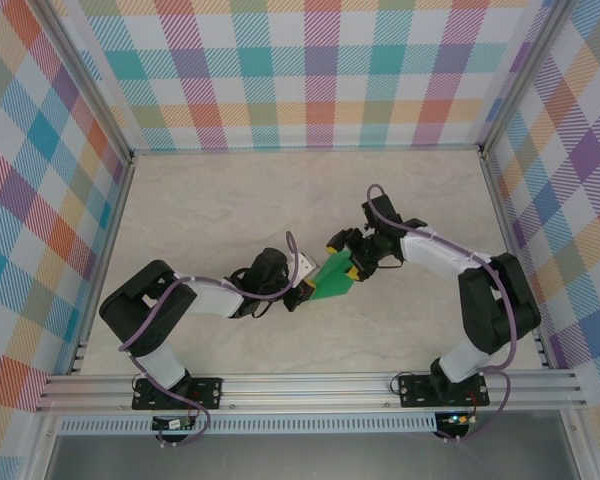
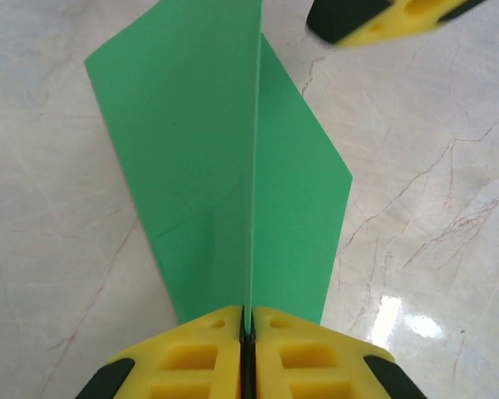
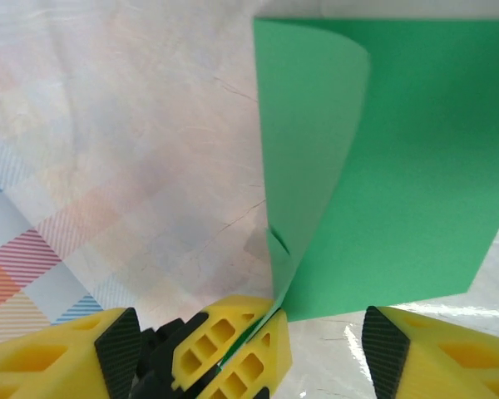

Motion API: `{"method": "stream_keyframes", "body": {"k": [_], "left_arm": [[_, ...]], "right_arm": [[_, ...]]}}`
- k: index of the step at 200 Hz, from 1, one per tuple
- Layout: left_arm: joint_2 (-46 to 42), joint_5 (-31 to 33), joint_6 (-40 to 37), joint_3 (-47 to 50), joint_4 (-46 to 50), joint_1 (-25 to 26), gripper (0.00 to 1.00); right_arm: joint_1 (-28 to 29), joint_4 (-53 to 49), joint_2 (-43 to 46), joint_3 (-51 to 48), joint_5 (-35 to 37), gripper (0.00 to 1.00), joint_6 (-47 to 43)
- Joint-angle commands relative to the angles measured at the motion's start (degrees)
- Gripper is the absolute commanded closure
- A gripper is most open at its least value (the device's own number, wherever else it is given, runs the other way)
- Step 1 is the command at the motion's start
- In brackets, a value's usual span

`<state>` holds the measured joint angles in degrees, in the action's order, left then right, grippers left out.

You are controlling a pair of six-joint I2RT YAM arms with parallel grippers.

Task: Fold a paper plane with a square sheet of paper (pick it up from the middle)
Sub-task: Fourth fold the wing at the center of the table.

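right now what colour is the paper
Plain bright green paper; left wrist view shows it best.

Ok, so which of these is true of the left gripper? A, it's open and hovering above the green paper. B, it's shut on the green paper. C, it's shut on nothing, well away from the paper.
B: in the left wrist view the left gripper has its yellow fingers closed together, with the green paper pinched between them at the near end of its crease.
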<state>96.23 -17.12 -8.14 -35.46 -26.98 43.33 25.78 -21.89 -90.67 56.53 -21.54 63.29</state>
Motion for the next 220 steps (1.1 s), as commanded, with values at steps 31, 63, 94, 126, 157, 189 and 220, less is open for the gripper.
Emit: {"method": "stream_keyframes", "body": {"k": [31, 63, 94, 126, 157, 189, 220], "left_arm": [[1.7, -1.5, 14.1, -3.4, 3.3, 0.6, 0.88], [1.6, -0.8, 20.7, -3.4, 3.4, 0.7, 0.87], [2.4, -0.9, 22.8, -4.0, 4.3, 1.3, 0.87], [3.2, -1.8, 23.8, -5.1, 5.4, 1.8, 0.87], [4.0, -2.7, 23.6, -6.9, 7.6, 1.8, 0.9], [4.6, -3.7, 23.3, -8.6, 10.5, 1.8, 0.92], [5.9, -5.3, 22.6, -11.4, 14.2, 1.8, 0.93]], "right_arm": [[-0.4, 6.8, 5.5, -7.7, 2.2, 0.25, -11.4], [-0.3, 11.4, 6.3, -11.4, 0.4, 0.26, -13.8], [-0.3, 14.6, 5.4, -13.5, -1.1, 0.31, -14.7], [-0.2, 16.9, 4.1, -14.1, -2.3, 0.4, -17.1], [-0.1, 18.1, 1.5, -13.5, -3.5, 0.42, -18.8], [0.4, 18.8, -0.2, -13.0, -3.7, 0.43, -19.6], [0.5, 18.2, -1.3, -12.4, -2.8, 0.43, -20.0]]}}
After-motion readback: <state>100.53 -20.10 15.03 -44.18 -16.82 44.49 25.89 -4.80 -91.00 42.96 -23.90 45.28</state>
